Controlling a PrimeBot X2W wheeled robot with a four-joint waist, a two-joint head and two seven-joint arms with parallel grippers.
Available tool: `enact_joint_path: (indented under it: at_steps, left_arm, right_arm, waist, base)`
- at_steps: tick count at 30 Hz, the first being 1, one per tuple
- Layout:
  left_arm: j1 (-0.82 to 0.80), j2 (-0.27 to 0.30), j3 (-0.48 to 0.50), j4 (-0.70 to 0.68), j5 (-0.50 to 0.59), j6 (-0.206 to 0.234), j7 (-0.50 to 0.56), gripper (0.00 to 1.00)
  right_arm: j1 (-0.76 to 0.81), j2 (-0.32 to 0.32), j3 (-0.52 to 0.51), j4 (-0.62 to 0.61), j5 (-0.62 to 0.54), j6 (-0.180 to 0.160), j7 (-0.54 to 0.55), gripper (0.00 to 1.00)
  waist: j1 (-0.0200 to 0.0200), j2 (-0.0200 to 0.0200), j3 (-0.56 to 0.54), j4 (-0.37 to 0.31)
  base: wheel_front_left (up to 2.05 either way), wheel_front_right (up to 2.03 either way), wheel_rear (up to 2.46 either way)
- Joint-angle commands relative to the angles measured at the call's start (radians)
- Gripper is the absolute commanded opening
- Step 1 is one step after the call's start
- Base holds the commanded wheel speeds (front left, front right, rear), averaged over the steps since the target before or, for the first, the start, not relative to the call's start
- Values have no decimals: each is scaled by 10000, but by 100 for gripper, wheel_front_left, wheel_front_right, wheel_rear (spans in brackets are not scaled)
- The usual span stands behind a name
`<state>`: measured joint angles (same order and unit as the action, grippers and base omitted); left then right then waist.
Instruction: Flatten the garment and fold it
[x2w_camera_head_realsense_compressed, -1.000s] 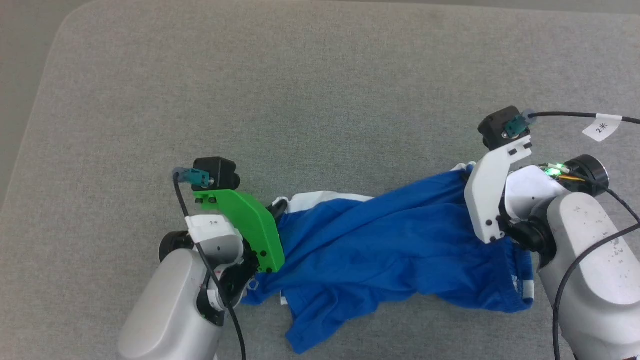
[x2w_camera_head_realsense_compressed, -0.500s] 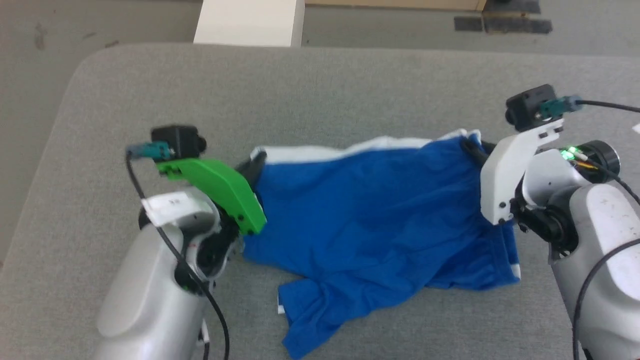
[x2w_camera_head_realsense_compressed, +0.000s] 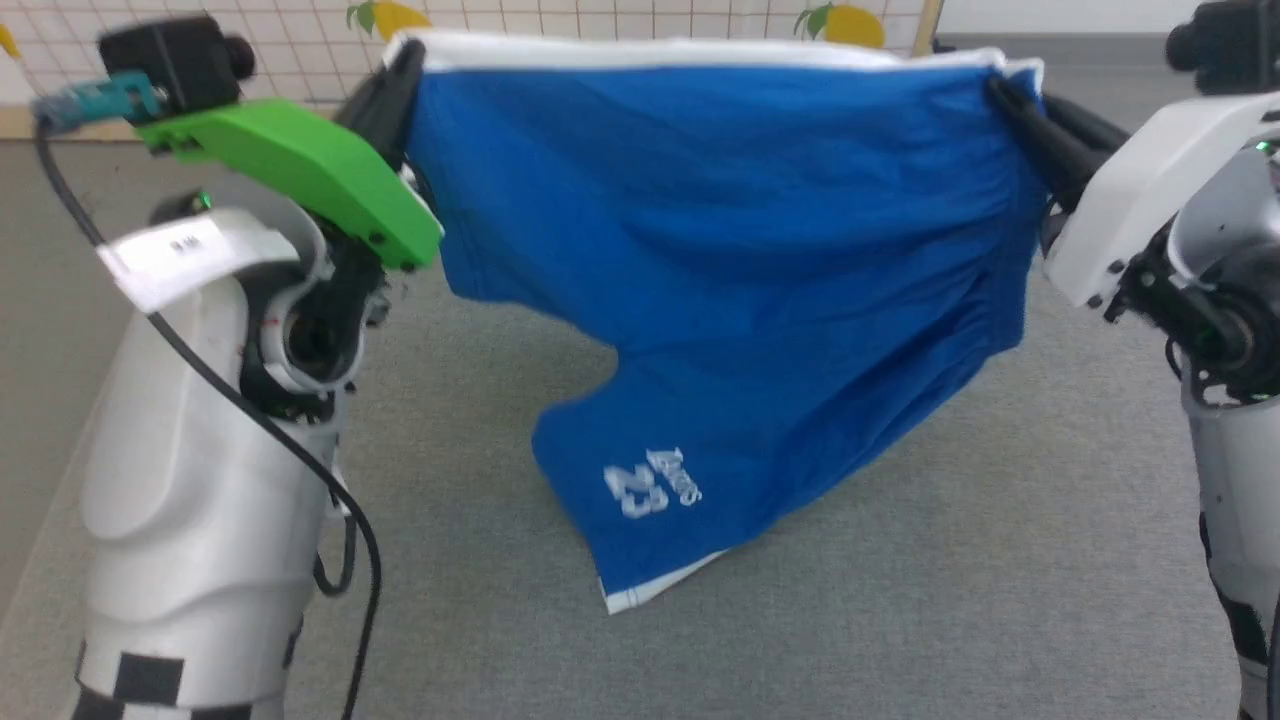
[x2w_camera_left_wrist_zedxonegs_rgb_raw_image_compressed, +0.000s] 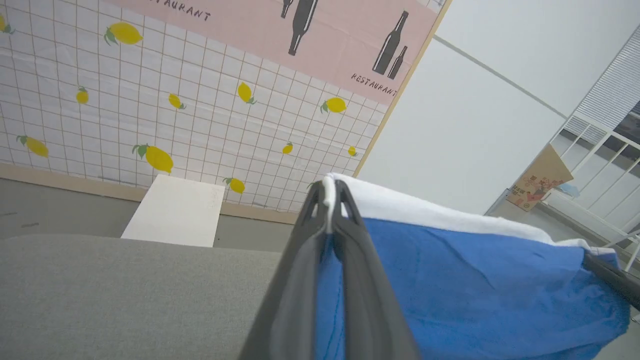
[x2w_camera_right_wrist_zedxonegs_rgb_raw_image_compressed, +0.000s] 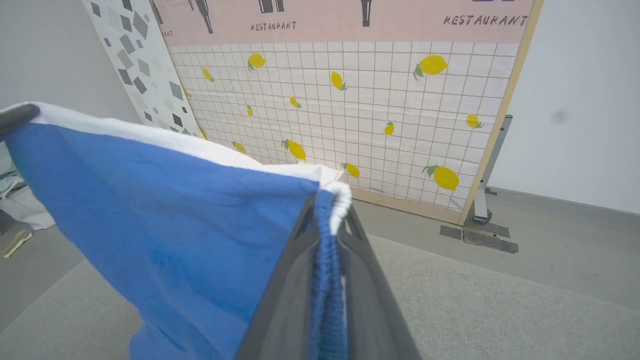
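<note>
- Presently, the flattening step is judged to be in hand: the garment (x2w_camera_head_realsense_compressed: 720, 250) is held up in the air above the counter (x2w_camera_head_realsense_compressed: 900, 600) and is spread across the upper half of the head view.
- The left tool (x2w_camera_head_realsense_compressed: 395, 75) is closed narrowly on the garment at the upper left, where the white trim band (x2w_camera_head_realsense_compressed: 700, 52) ends.
- The right tool (x2w_camera_head_realsense_compressed: 1015, 100) is likewise clamped on the garment's opposite corner at the upper right, with gathered blue fabric nipped between its fingers (x2w_camera_right_wrist_zedxonegs_rgb_raw_image_compressed: 295, 280).
- The top edge is drawn nearly straight between the two tools, while one leg, marked with a white logo print (x2w_camera_head_realsense_compressed: 650, 485), hangs toward the lower centre of the frame. Whether its hem touches the counter cannot be told.
- No fold is made yet.
- For the next move, a level lowering onto the counter is called for, with both grips retained and the top edge taut, so that the hanging leg is laid out flat rather than bunched underneath.
</note>
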<state>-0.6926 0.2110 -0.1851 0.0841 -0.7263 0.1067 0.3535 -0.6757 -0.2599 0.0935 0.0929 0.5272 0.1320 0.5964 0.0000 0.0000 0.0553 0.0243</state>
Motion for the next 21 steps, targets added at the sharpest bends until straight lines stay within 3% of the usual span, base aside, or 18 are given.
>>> enact_joint_path:
  at_steps: [1, 10, 21]
  left_arm:
    - [-421, 94, 69, -5, 27, 7, -81, 0]
    - [-2359, 444, 76, 1090, 370, -51, 45, 0]
    - [-5756, 578, -70, 3102, 1171, -383, -995, 0]
  right_arm:
    - [-226, 35, -121, -74, 131, -13, -58, 0]
    - [-1539, 231, -136, 296, -73, -13, 416, 0]
    - [-5112, 1031, -375, 1864, -733, -13, 60, 0]
  waist:
    - [0, 0, -127, -158]
    - [0, 0, 835, -451]
    - [0, 0, 3168, -710]
  base:
    - [0, 0, 0]
    - [0, 0, 0]
    - [0, 0, 0]
